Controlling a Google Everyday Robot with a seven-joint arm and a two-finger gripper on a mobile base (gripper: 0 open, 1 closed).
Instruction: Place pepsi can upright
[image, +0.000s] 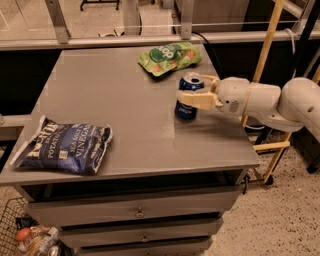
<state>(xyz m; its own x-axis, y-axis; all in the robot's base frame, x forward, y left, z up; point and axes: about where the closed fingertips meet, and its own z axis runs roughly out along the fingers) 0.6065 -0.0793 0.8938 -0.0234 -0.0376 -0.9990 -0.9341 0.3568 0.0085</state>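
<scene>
End effector (191, 87) first: its two cream-coloured fingers (195, 100) are closed onto the small blue metal pepsi can (185, 111). One finger lies across the side of the can that faces the camera, and the other reaches past the far side near the rim. The white, rounded arm (260, 100) behind it comes in from the right of the can, level with the can's upper half.

Nearest the camera, far below and left of the can, a dark wire basket (12, 220) holding colourful packages sits on the floor. Grey metal drawers (135, 212) with small round pulls stack beneath the front edge of the flat grey worktop (125, 100). Well to the left of the can and nearer the camera, a dark blue crinkled chip bag (62, 147) with white lettering lies flat at the worktop's front left corner.

The can itself stands upright with its silver top facing up, on the right part of the worktop near the right edge. Its base seems to rest on the surface, though shadow there makes contact hard to confirm. Beyond the can and slightly to its left, near it but not touching, a glossy green snack bag (170, 57) lies flat. Right of the can, off the worktop, a yellow wooden frame (266, 50) rises. Farthest back, behind the can, a metal rail (125, 41) runs along the worktop's rear edge.
</scene>
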